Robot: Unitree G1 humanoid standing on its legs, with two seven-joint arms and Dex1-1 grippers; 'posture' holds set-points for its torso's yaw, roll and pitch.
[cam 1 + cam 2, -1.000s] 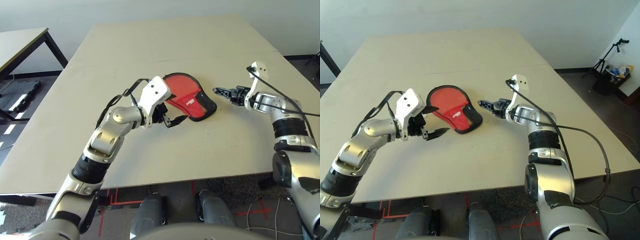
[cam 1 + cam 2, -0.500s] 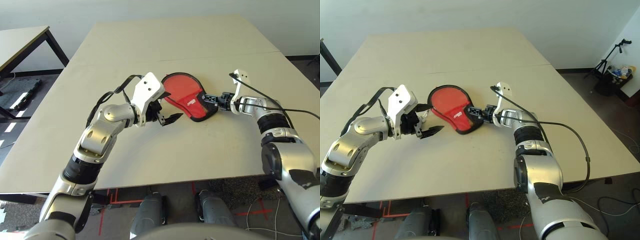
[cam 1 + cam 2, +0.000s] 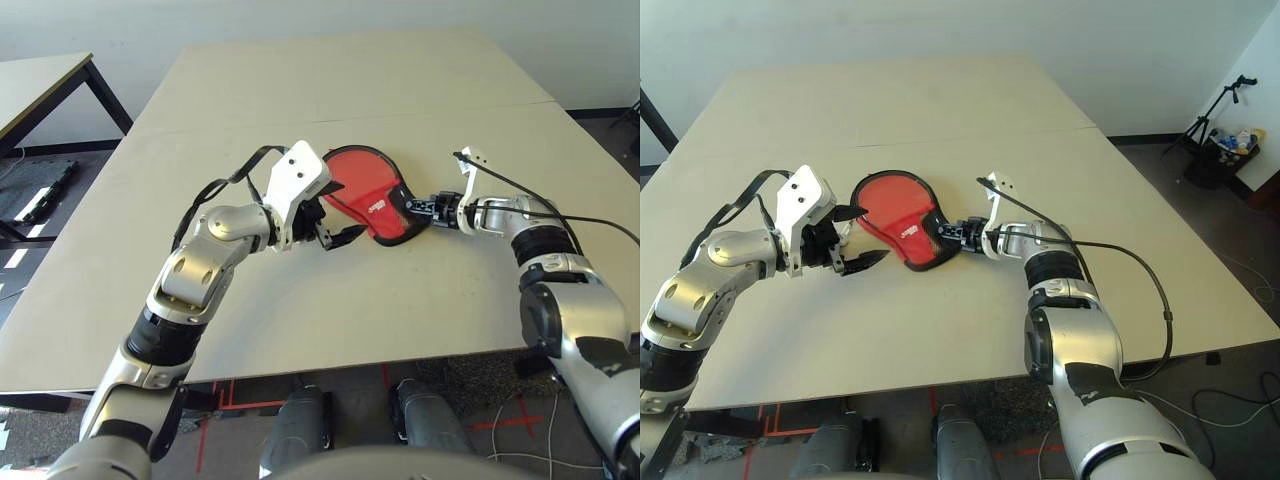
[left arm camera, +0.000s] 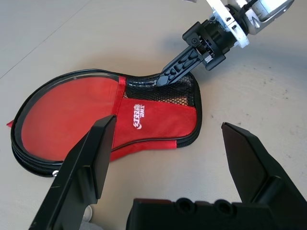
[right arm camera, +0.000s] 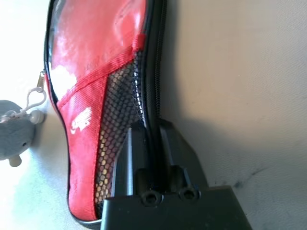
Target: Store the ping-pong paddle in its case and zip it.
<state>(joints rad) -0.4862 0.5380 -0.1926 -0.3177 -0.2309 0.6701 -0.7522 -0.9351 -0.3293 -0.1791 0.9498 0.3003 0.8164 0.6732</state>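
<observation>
Broadly, the pale table (image 3: pixel 420 90) fills the head views from edge to edge, and the case (image 3: pixel 372 203) lies just right of the frame's centre. Its round red end points toward the upper left and its narrow black mesh end toward the lower right, so its long axis runs diagonally across the middle of the picture. No paddle can be made out; whether it sits inside the case cannot be told.

Next in size, the left end effector (image 3: pixel 336 236) hangs just left of the case at mid-frame, its two black fingers spread wide with nothing between them. In its wrist view the whole case lies ahead of those fingers, off to the upper left.

Smaller, the right end effector (image 3: pixel 414 207) reaches in from the right of the frame and meets the case's narrow end. Its fingers are pressed together on the black zip edging beside the mesh, with the edge running between them in its wrist view.

So the relation that matters: the right arm is already at the case's narrow end, gripping along the zip line, while the left waits open near the round end. Any zipping would likely run along that black edging.
</observation>
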